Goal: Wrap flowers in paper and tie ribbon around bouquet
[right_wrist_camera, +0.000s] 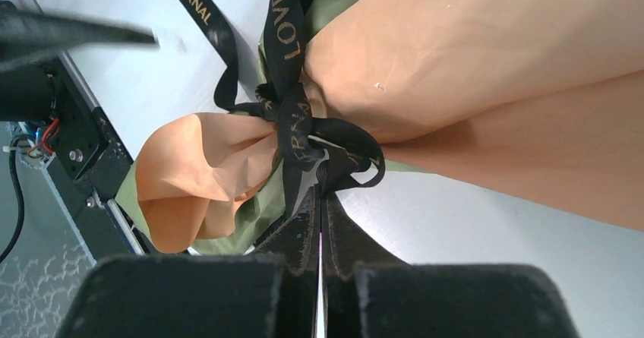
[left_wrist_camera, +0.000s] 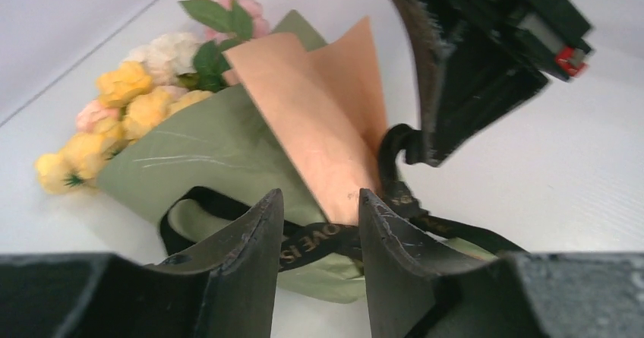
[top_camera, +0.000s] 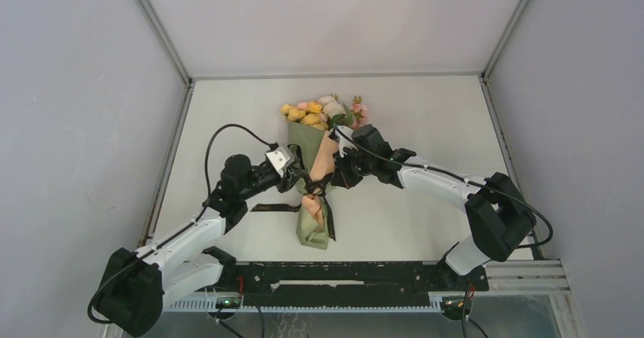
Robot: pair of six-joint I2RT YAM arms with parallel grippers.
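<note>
Your two arms reach forward from the near edge of the desk and bend inward, coming together at the waist of the bouquet, which lies mid-desk. Your left end effector stands released, its fingers apart with the ribbon running between them. Your right end effector is clenched on a ribbon loop at the knot. Beyond, the paper widens and the flowers point toward the far wall.
</note>
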